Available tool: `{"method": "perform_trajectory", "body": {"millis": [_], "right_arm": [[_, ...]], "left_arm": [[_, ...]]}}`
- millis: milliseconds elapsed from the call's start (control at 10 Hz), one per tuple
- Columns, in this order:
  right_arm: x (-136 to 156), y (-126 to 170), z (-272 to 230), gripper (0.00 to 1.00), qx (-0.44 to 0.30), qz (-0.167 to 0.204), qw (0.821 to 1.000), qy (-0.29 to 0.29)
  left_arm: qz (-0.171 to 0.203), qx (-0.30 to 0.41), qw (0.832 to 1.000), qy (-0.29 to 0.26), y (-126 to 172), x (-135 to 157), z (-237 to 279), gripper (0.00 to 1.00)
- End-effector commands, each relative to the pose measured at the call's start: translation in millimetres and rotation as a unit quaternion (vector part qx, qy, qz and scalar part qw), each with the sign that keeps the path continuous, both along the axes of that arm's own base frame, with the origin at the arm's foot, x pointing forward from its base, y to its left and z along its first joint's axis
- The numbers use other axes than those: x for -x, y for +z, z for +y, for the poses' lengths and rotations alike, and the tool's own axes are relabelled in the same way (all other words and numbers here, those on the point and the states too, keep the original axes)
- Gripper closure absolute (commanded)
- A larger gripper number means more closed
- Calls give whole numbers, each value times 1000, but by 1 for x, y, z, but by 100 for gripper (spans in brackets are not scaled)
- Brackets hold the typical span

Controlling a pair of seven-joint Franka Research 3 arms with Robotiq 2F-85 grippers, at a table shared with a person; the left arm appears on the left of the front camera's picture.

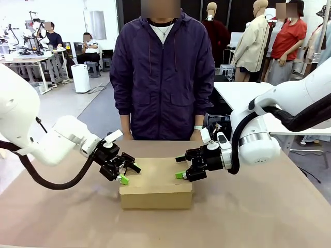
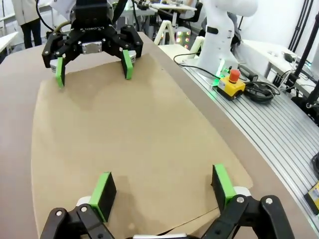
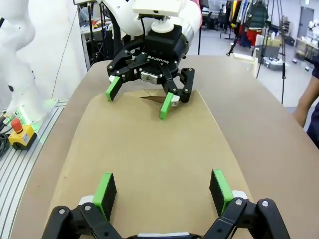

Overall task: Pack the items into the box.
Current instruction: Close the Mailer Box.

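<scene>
Front view: closed cardboard box (image 1: 156,188) on the table (image 1: 269,217), lid down, lying between and just below both claws. Left gripper (image 1: 125,173) hangs over the box's left end and right gripper (image 1: 180,168) over its right end, each spread wide and empty. Box probably light, stiff at the edges, its lid panel yielding; best taken across the short ends, one claw per end.
</scene>
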State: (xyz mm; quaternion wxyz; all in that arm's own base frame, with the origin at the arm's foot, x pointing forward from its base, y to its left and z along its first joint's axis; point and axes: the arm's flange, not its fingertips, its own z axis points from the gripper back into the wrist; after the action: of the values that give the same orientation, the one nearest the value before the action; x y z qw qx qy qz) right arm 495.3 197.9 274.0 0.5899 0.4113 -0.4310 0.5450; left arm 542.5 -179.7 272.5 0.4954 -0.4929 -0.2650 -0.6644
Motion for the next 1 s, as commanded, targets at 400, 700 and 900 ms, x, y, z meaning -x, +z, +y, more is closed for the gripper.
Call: {"method": "perform_trajectory", "body": {"millis": [400,700,900], "right_arm": [[19,97,-46,0,-96,80,989,-73],[68,131,-86,0,-99,262,955,-100],[112,154,-120,0,-104,327,935,-92]], "left_arm": [[16,111,990,86,97,13,39,0],[160,176,965,114,150,56,83,0],[215,208,922,247,186,92,120,0]]}}
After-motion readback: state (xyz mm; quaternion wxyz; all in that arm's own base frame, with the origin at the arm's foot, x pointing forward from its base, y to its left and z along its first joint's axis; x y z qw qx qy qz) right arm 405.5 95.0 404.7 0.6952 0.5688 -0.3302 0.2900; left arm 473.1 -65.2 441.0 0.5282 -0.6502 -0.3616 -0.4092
